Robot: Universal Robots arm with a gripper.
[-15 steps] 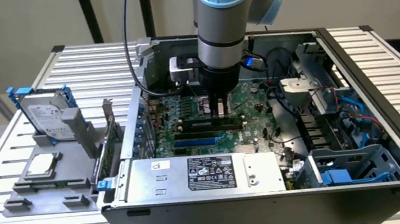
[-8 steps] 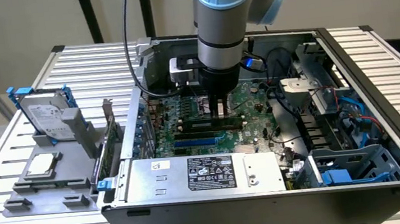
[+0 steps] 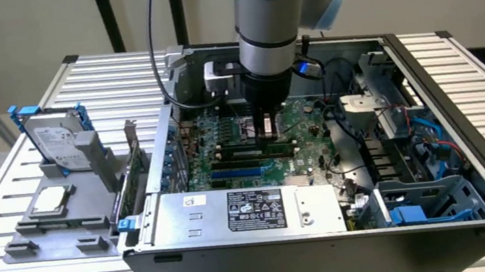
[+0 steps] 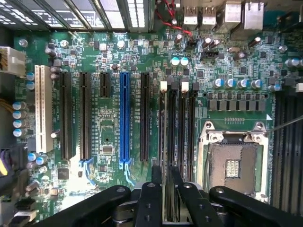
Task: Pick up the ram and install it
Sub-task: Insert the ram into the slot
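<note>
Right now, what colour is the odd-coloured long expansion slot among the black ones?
Blue; the expansion slot shows best in the wrist view.

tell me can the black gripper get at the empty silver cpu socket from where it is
Probably yes: the black gripper hangs over the memory slots right beside the empty silver cpu socket, and nothing stands above the socket.

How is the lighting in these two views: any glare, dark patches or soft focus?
Exterior view: even room light, the case interior shadowed beside the arm. Wrist view: motherboard bright and crisp, glare on the slats beyond its edge, the gripper dark and soft at close range.
</note>
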